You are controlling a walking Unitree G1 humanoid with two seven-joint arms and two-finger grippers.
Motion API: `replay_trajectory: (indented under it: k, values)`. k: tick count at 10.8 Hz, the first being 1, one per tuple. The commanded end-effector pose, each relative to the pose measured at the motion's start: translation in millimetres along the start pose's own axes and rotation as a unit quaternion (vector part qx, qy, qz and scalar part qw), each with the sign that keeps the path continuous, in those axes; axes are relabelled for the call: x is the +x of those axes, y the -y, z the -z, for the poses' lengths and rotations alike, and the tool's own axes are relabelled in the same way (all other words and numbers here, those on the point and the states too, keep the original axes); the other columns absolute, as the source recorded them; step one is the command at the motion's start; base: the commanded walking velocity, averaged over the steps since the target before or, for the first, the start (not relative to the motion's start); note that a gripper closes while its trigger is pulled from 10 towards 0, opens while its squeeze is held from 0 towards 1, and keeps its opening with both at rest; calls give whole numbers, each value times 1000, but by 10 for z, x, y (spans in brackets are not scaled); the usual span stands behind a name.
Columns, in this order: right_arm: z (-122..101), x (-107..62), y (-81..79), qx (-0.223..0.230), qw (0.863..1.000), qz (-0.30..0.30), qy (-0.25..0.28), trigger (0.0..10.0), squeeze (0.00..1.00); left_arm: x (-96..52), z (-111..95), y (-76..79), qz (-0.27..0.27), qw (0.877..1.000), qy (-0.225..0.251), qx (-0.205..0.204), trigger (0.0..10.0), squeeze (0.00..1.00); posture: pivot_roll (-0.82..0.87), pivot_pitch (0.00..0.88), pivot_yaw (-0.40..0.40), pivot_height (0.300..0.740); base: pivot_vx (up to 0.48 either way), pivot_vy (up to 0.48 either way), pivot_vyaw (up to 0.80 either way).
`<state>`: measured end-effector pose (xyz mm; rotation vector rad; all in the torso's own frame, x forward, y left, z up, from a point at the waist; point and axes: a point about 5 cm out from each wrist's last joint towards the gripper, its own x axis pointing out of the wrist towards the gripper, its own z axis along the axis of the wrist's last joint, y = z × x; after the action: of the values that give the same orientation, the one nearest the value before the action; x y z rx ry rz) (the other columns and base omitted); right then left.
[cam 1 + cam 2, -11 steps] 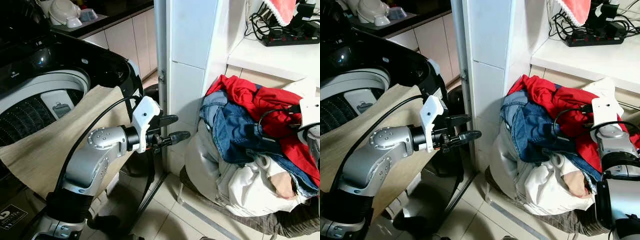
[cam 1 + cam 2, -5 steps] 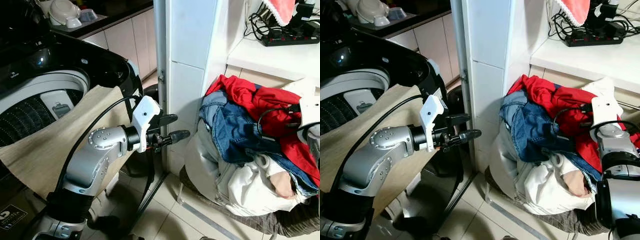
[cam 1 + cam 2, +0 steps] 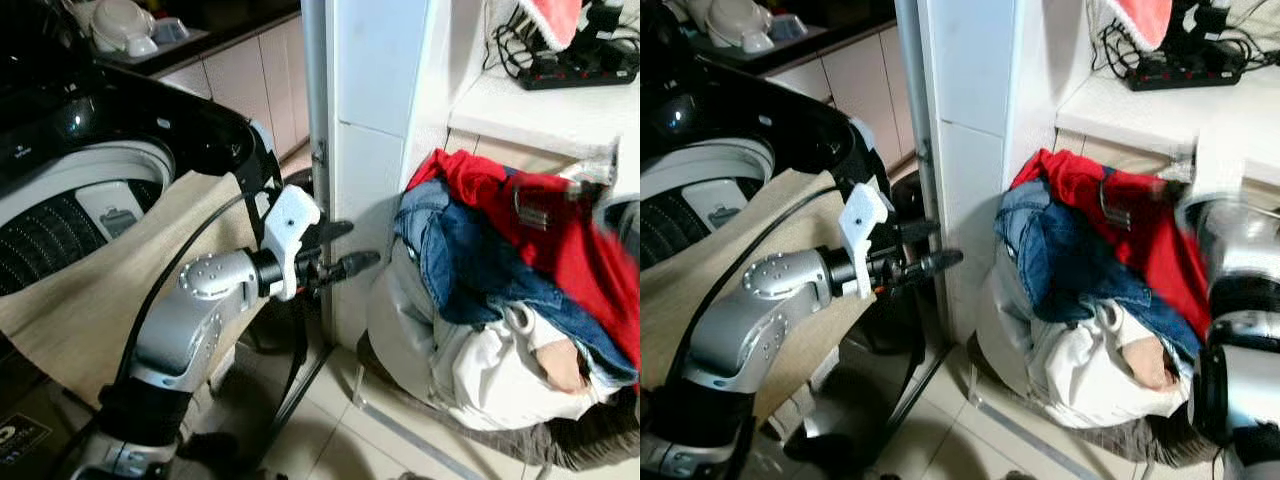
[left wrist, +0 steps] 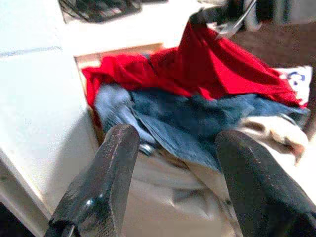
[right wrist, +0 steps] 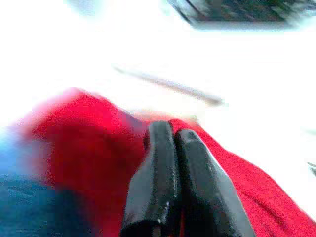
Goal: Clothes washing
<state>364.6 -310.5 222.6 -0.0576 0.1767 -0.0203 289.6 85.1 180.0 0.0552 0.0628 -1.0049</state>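
Red garment (image 5: 94, 148) pinched by R gripper (image 5: 170, 136), seen close via wrist cam.

Right gripper (image 5: 174, 136) fingers pressed together over red garment (image 5: 89, 148); blue fabric (image 5: 29, 207) beside; view blurred

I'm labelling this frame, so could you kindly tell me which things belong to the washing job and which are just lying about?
Job:
red garment
denim garment
white garment
washing machine
beige cloth
right gripper
left gripper

Lying about:
power strip
dishes
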Motion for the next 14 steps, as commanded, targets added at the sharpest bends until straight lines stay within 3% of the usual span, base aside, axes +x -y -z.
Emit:
replay_trajectory:
  k: [1,2,4,6,11,12,13,14]
  values:
    - [-362,-53,-211,23,994,-82,61,0,0,2,-60,-42,-13,1000,13,7,10000,0,-110,0,83,740,0,0,0]
    - [-551,-137,-325,36,986,-134,91,0,0,27,-101,-38,-14,999,30,-5,10000,1000,-120,0,87,740,0,0,0]
    - [-791,-263,-455,35,973,-191,129,0,0,58,-169,-12,-5,999,52,-11,10000,1000,-120,0,87,740,0,0,0]
    - [-1242,-566,-725,56,938,-285,190,0,0,120,-318,12,-7,995,101,-7,10000,1000,-124,0,78,740,0,0,0]
    - [-1627,-834,-1073,80,887,-388,238,0,0,258,-634,62,-5,984,174,-31,10000,1000,-122,0,53,740,0,0,0]
    - [-1747,-911,-1164,106,868,-414,251,0,0,314,-730,108,3,981,195,-27,10000,1000,-122,0,53,740,0,0,0]
    - [-1771,-957,-1249,114,857,-436,251,0,0,357,-863,136,5,971,236,-48,10000,1000,-122,0,53,740,0,0,0]
    - [-1637,-894,-1332,102,866,-435,224,0,0,384,-964,152,13,960,268,-86,10000,329,-127,0,47,740,0,0,0]
